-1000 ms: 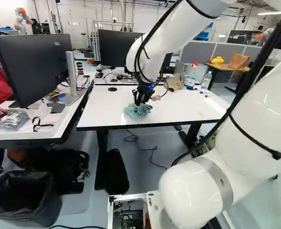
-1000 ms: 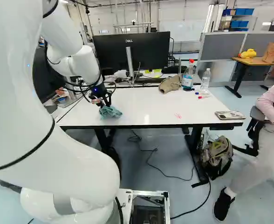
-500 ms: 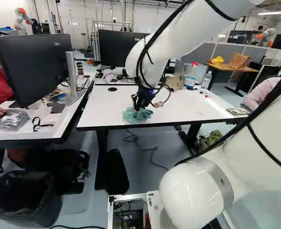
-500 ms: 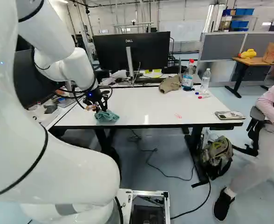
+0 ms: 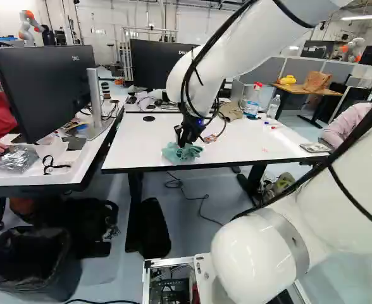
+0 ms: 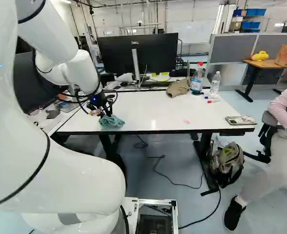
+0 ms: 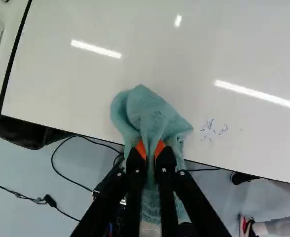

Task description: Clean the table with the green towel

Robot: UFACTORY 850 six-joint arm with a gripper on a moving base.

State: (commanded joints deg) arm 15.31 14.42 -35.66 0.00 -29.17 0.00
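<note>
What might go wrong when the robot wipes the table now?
The gripper pinches the green towel right by the table's near edge, so the towel might slip over the side and miss the blue scribbles next to it.

Wiping farther along could bump the spray bottle or the clear bottle, and one might tip over.

The phone sits near the table's end, so a wide wipe could push it off.
</note>
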